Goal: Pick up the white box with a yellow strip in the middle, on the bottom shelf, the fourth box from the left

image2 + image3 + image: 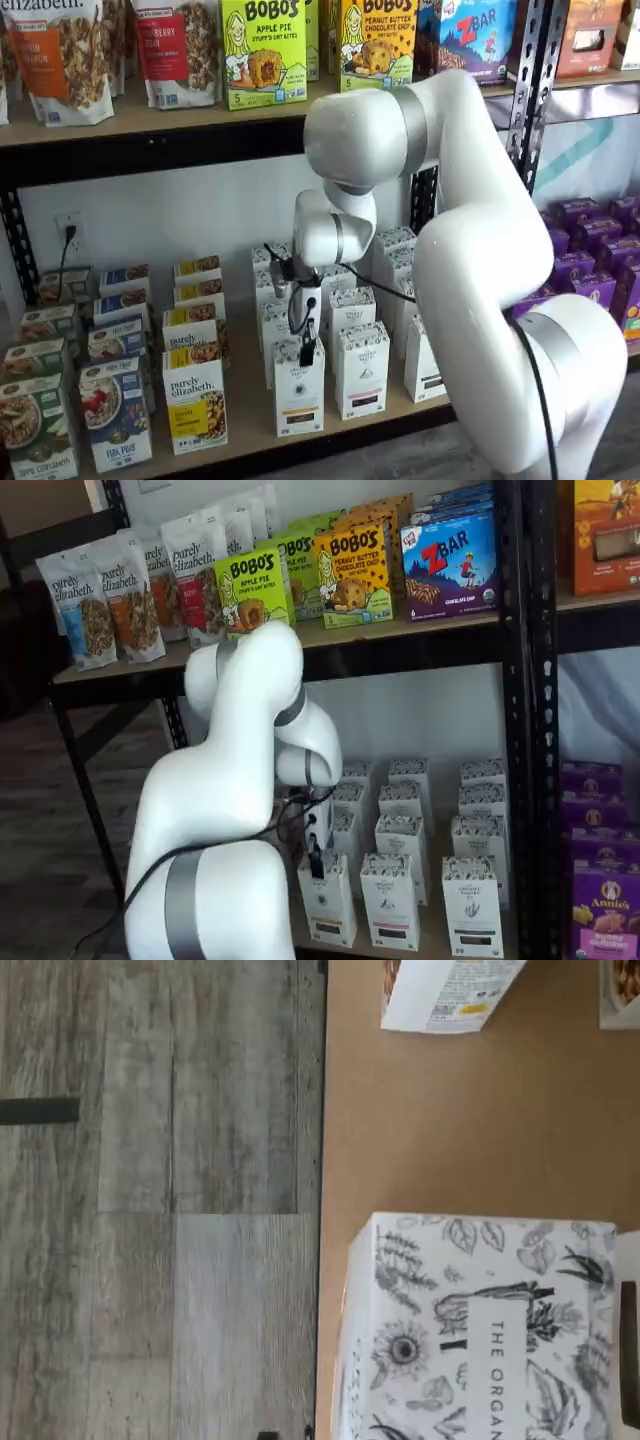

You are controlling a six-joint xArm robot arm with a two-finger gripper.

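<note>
The white box (298, 392) with a dark-speckled top and a pale yellow band stands at the front of its row on the bottom shelf (250, 432). It shows in both shelf views (328, 902). My gripper (308, 348) hangs right at the box's top, and in a shelf view (316, 862) only a single black finger shows against its upper front. No gap between fingers is visible. In the wrist view the box's patterned top (480, 1330) fills the near part of the tan shelf board (450, 1140).
The same white cartons with coloured bands (361, 370) stand to the right and behind. Purely elizabeth boxes (194, 400) stand to the left. A black rack post (535, 730) and purple boxes (600, 900) lie further right. The grey wood floor (160, 1200) shows beyond the shelf's edge.
</note>
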